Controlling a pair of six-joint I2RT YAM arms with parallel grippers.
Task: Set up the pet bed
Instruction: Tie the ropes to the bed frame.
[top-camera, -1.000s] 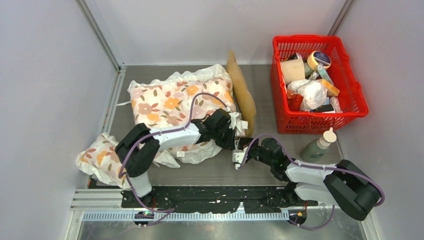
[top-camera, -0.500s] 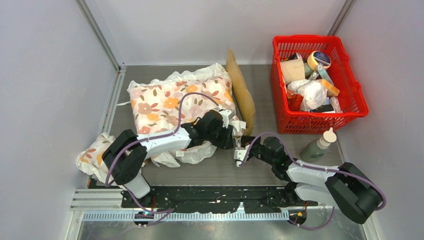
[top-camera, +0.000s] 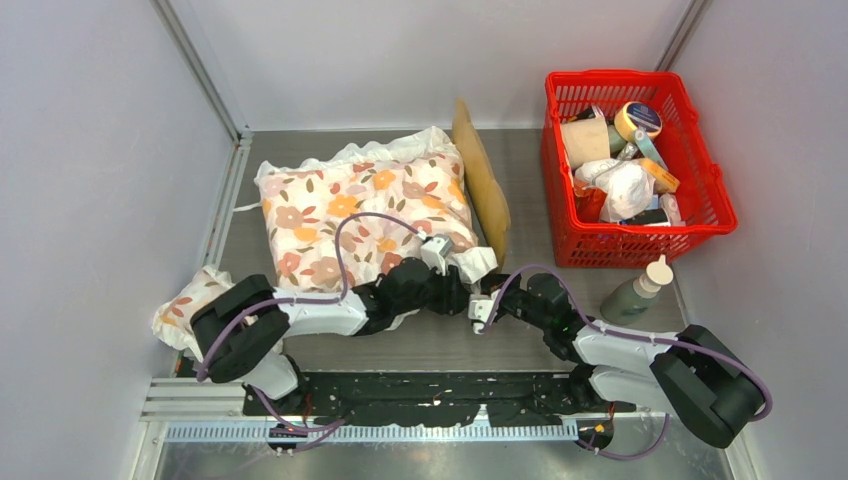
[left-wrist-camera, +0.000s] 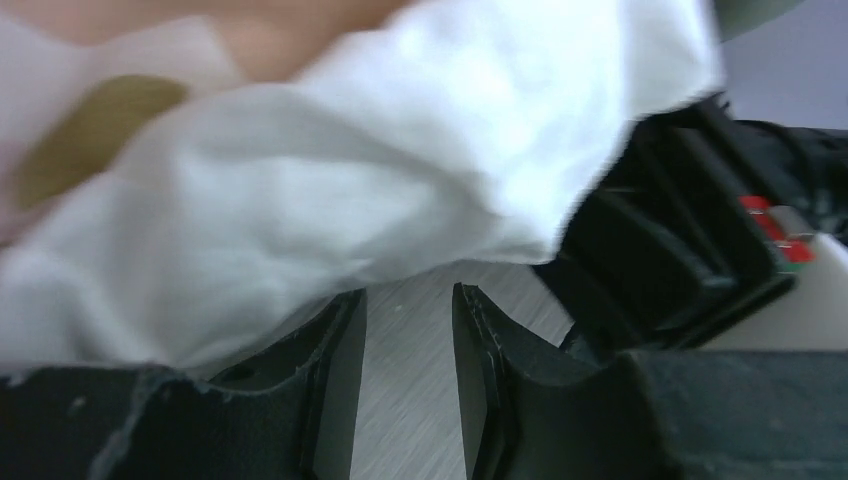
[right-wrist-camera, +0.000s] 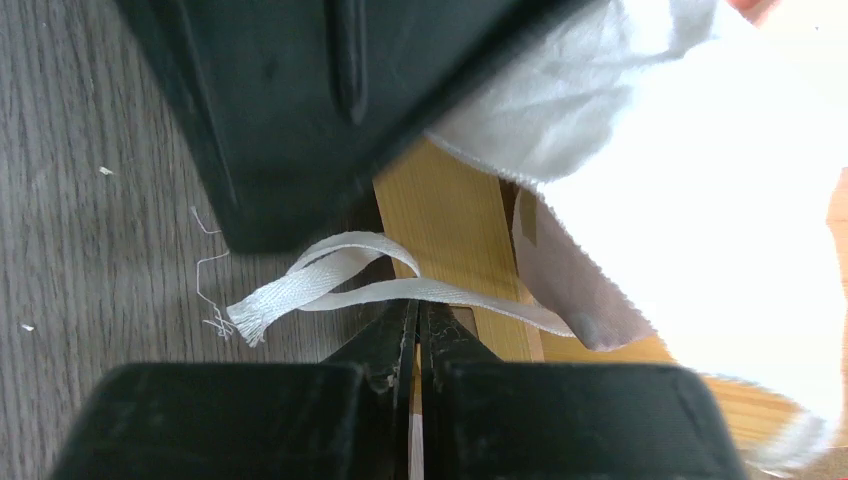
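Left gripper (left-wrist-camera: 408, 305): mine, half open, empty, just under the hem of the white floral-print cushion (left-wrist-camera: 400, 150). Right gripper (right-wrist-camera: 418, 312): closed, pinching a white woven tie (right-wrist-camera: 330, 285) against the light-wood pet bed (right-wrist-camera: 450, 220); only the right wrist view shows this. Overhead, the bed stands just right of the cushion.

**Bed Partly Out of Sight**

Right ahead of the left gripper (left-wrist-camera: 408, 295), the floral cushion (left-wrist-camera: 400, 150) is one soft white blur, cut off at the top edge. Over at the right gripper (right-wrist-camera: 418, 305), broad parts of the pet bed (right-wrist-camera: 445, 220) show beyond it. Is the white tie (right-wrist-camera: 330, 280) pinched? Can't tell.
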